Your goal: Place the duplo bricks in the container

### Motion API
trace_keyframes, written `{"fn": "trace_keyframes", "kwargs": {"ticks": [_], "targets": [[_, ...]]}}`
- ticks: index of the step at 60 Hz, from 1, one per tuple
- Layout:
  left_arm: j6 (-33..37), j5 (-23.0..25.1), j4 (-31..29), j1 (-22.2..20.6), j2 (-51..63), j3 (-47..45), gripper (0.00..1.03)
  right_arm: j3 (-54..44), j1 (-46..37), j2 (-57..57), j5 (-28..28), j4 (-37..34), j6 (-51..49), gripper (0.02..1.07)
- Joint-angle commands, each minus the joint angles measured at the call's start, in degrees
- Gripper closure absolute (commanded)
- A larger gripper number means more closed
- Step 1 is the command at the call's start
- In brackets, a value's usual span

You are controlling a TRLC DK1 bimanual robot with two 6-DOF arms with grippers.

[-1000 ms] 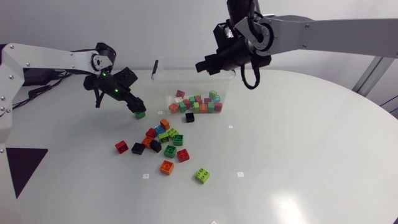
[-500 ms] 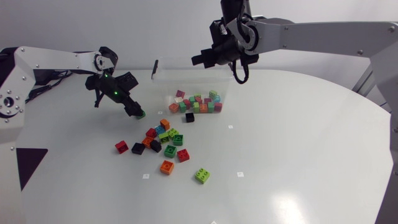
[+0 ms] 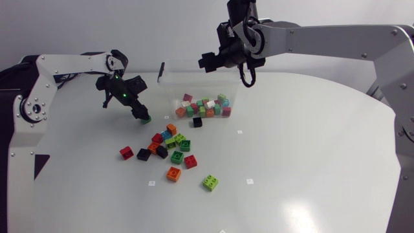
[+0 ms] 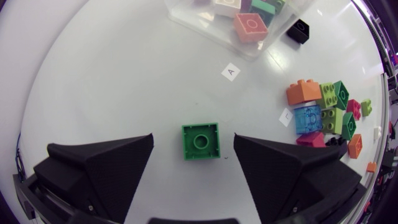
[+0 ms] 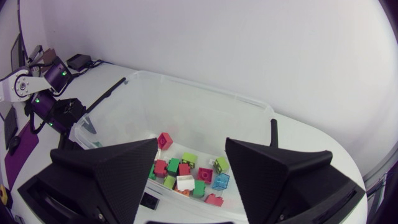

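The table is taken in from above at a slant. The left wrist camera is pointed downward, close in, the right one at a slant, and the container is caught by all three.

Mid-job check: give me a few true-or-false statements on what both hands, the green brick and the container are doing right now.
1. The left hand is shut on the green brick. False: the hand is open, and the brick lies on the table between its fingers, untouched.
2. The right hand is open above the container. True.
3. The container is empty. False: it holds many bricks.
4. A black brick lies on the table just outside the container. True.
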Motion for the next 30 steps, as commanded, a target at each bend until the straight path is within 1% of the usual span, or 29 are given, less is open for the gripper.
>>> {"fn": "trace_keyframes", "kwargs": {"ticks": [1, 3, 11, 12, 20, 23, 26, 30], "targets": [[2.1, -0.8, -1.8, -1.0, 2.7, 1.5, 0.26, -1.2, 0.5, -1.4, 0.6, 0.7, 1.1, 0.09], [2.2, -0.9, -1.9, -1.1, 2.8, 1.5, 0.28, -1.9, 0.5, -2.2, 0.6, 0.7, 1.1, 0.09], [2.2, -1.2, -2.2, -1.8, 3.5, 1.5, 0.28, -4.7, 1.1, -4.9, 0.5, 0.7, 0.8, 0.09], [2.3, -1.4, -2.2, -1.8, 3.6, 1.5, 0.29, -5.3, 1.2, -5.5, 0.5, 0.7, 0.8, 0.09], [2.1, -1.7, -2.2, -1.9, 4.4, 2.2, 0.51, -11.2, 2.5, -10.8, 0.3, 0.9, -0.5, 0.07], [2.0, -1.7, -2.2, -1.8, 4.5, 2.2, 0.65, -14.0, 3.0, -13.6, 0.3, 1.1, -0.8, 0.07], [2.0, -1.7, -2.4, -1.6, 4.4, 2.0, 0.77, -16.5, 3.3, -16.4, 0.3, 1.0, -1.3, 0.07], [2.0, -1.8, -3.0, -1.2, 3.9, 1.7, 0.79, -18.7, 3.6, -19.3, 0.3, 0.7, -1.6, 0.07]]}}
